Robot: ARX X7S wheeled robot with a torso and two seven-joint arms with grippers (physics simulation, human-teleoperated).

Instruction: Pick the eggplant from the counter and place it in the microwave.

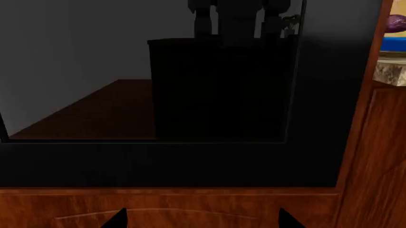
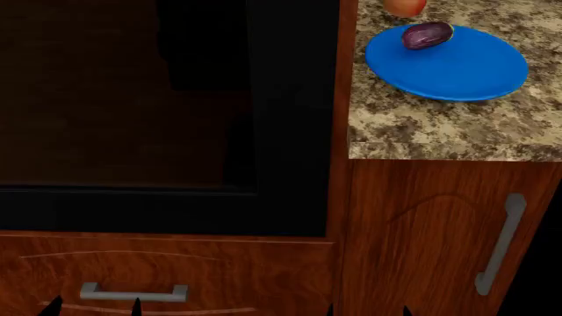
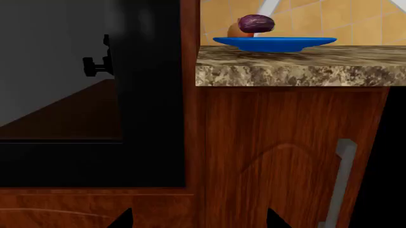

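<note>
The dark-purple eggplant (image 2: 428, 35) lies on a round blue plate (image 2: 457, 72) on the speckled counter (image 2: 422, 128), at the upper right of the head view. The right wrist view shows the eggplant (image 3: 256, 23) above the counter's thick edge (image 3: 292, 69), and the left wrist view catches a sliver of the eggplant (image 1: 396, 22). My left gripper (image 2: 94, 307) and right gripper (image 2: 369, 309) hang low in front of the cabinets, far below the eggplant. Both the left gripper (image 1: 203, 221) and the right gripper (image 3: 198, 221) are open and hold nothing. The microwave is out of view.
A black glass-fronted oven door (image 2: 176, 99) fills the left, with a wooden drawer and its handle (image 2: 133, 291) beneath. Under the counter is a wooden cabinet door with a vertical handle (image 2: 501, 243). A red-yellow fruit (image 2: 405, 5) sits behind the plate.
</note>
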